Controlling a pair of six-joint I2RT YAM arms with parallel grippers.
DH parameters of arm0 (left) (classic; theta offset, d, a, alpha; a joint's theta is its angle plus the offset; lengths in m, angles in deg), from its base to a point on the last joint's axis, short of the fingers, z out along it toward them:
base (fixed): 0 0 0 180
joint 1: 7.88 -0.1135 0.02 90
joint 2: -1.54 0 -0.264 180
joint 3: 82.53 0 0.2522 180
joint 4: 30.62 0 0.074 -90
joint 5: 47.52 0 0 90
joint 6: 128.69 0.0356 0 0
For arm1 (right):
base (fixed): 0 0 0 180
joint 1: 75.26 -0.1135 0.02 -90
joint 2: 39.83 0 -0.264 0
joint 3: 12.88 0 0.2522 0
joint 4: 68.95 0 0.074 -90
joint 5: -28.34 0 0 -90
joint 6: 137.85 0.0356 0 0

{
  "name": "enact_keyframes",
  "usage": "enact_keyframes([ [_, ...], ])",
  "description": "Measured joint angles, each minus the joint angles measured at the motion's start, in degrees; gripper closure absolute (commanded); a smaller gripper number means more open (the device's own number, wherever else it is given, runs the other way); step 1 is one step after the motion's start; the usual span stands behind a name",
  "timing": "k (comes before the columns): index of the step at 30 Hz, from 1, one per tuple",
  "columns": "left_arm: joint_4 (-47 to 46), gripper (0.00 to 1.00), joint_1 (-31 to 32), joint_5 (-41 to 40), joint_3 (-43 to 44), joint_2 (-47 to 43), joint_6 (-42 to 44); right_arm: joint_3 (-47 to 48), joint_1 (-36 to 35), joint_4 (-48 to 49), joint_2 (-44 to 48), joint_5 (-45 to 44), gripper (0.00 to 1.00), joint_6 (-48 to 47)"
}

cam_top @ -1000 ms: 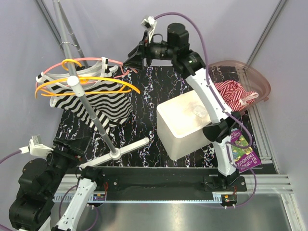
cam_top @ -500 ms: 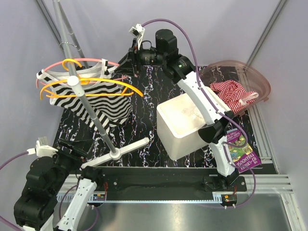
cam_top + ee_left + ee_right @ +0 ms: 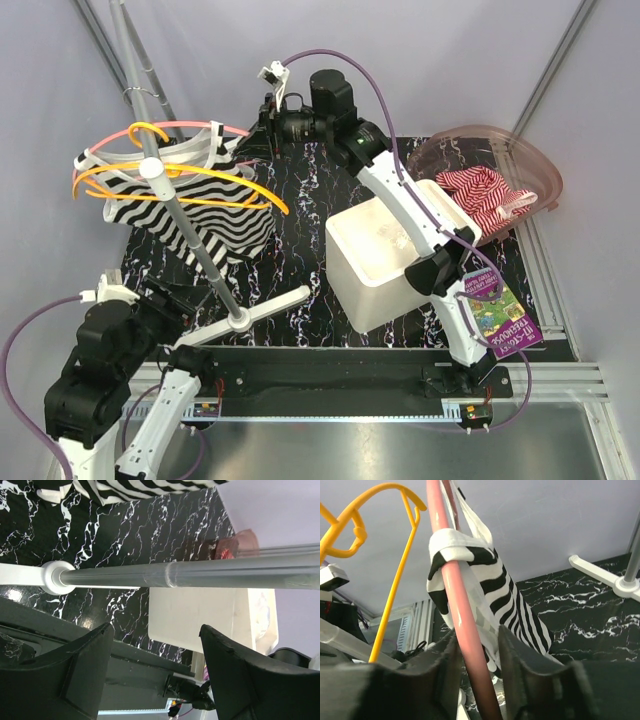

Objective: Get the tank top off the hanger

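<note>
Black counter (image 3: 300,200) below, the right pincer (image 3: 479,636) straddles the pink hanger (image 3: 454,585), with the tank top (image 3: 515,605) strap looped just beyond its tips. Whether it grips, I cannot tell. Well apart, the left pincer (image 3: 156,630) gapes empty.

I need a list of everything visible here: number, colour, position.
tank top: one, black-and-white striped, on the pink hanger
pink hanger: one, pink, on the rack
orange hanger: one or two, orange, same rack
rack: one, grey, left side
bin: one, white, table centre
basket: one, translucent pink, far right
cloth: one, red-and-white striped, in the basket
booklet: one, purple, right edge
table: one, black marbled, under everything
left end effector: one, black, open by the rack pole
right end effector: one, black, around the pink hanger
</note>
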Motion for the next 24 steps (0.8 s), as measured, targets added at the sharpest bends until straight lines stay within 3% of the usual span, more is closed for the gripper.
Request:
enact_keyframes([
  [5, -0.83, 0.25, -0.02, 1.18, -0.26, 0.94, 1.03, 0.52, -1.11, 1.18, -0.63, 1.46, 0.84, -0.17],
  [9, -1.7, 0.24, 0.0, 2.23, -0.61, 1.2, 1.79, 1.73, -2.14, 1.81, -1.46, 1.07, 1.0, -0.04],
  [24, -3.43, 0.24, 0.0, 3.93, -0.76, 2.89, 3.87, 4.15, -5.6, 4.02, -1.7, -2.34, 1.0, 0.9],
])
